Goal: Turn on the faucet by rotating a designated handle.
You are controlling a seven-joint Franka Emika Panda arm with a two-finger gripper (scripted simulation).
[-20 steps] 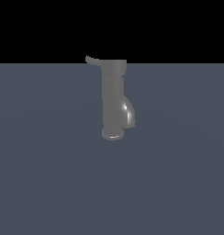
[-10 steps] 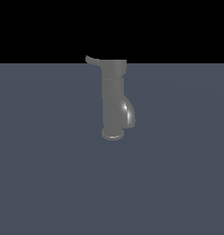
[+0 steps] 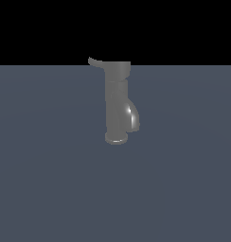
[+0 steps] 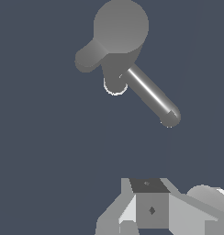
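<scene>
The faucet (image 3: 117, 106) is a dull grey upright cylinder on a round base flange, standing alone in the exterior view. Its thin handle (image 3: 95, 62) sticks out from the wider top cap toward the exterior view's left. The short glossy spout (image 3: 132, 118) curves down on the other side. The wrist view looks down on the top cap (image 4: 120, 25), with the handle (image 4: 88, 58) as a short stub and the spout (image 4: 153, 94) as a bright rod. Part of my gripper (image 4: 149, 202) shows at that picture's edge, apart from the faucet and touching nothing. I cannot see how its jaws stand.
A flat dark blue-grey floor (image 3: 51, 179) runs all around the faucet. The background above it is black.
</scene>
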